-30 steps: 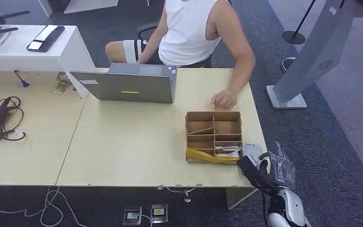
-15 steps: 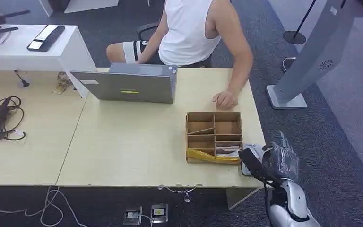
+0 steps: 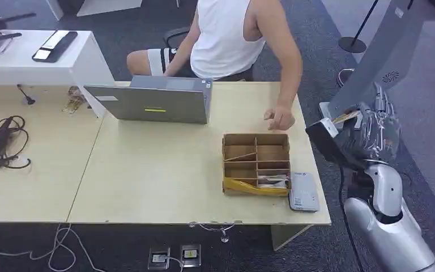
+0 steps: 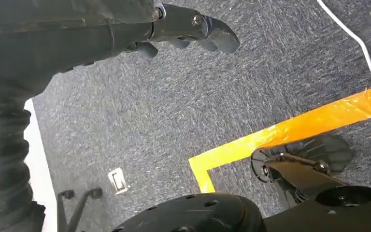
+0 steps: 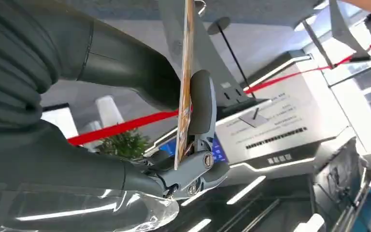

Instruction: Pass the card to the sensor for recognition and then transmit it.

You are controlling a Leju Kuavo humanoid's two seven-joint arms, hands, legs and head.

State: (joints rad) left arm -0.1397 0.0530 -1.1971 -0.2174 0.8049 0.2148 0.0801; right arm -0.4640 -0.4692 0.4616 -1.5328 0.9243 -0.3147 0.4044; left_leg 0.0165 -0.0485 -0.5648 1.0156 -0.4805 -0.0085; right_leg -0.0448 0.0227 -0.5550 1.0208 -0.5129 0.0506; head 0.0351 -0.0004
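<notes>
Card (image 5: 186, 72) pinched edge-on in right hand (image 3: 374, 127) fingers (image 5: 200, 104), raised at 3 o'clock of bench (image 3: 158, 181), likely for sensor pass; left hand (image 4: 183, 29) curled, empty.

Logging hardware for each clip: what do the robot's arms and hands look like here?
The right arm is silver with rounded shells and a black cable alongside. The right hand has a black wrist block and dark fingers under a clear plastic wrap. The left hand shows a grey ribbed cover and dark grey fingers with visible screws.

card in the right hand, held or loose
Held: the card is pinched edge-on between the right hand's thumb and fingers.
</notes>
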